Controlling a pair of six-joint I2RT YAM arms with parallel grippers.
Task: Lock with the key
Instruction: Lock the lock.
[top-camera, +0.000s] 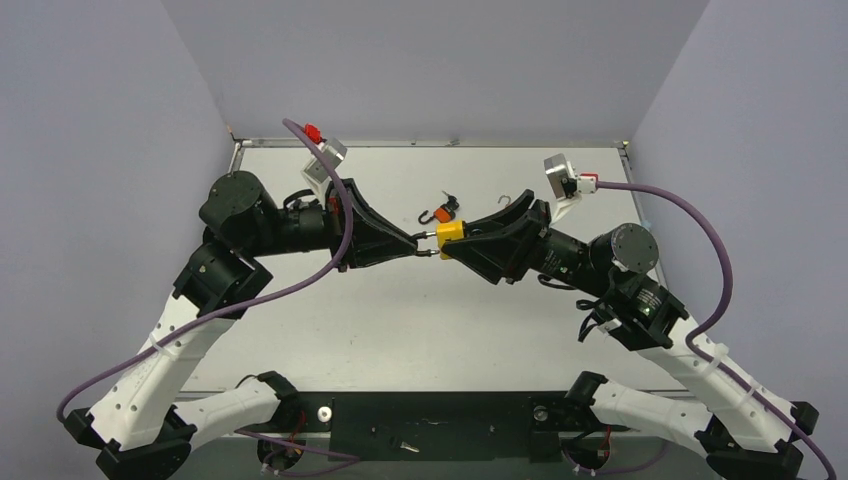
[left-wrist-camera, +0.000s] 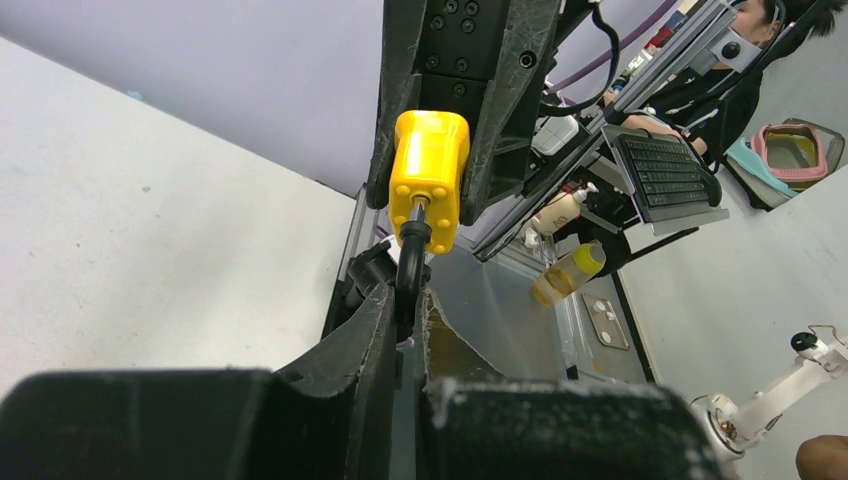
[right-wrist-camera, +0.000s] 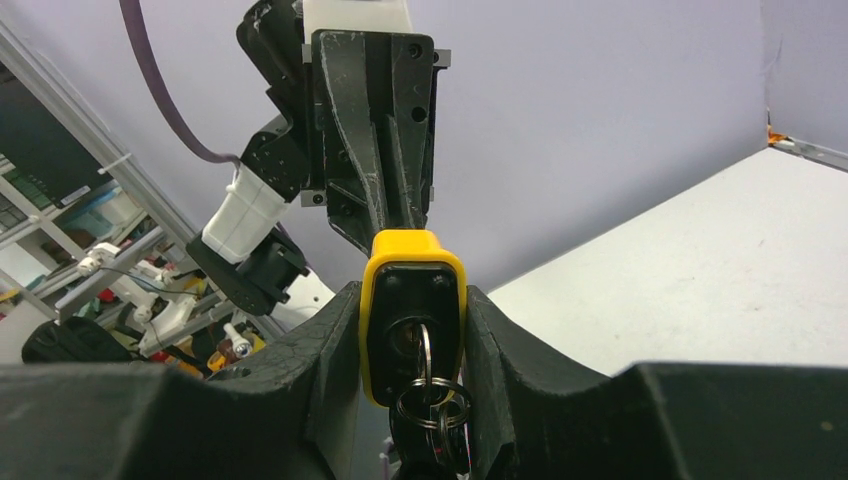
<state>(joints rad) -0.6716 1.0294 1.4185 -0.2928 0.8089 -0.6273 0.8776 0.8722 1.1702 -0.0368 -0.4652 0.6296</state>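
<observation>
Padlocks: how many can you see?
2. The yellow plastic padlock is held by the right gripper; what looks like a small orange padlock lies on the white table behind it. More might be hidden.

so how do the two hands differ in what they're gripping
The right hand clamps the yellow plastic padlock body from both sides; the left hand pinches only the thin black shackle. The right hand's camera shows a key ring hanging from the keyhole; the left hand's shows none. Both are shut.
</observation>
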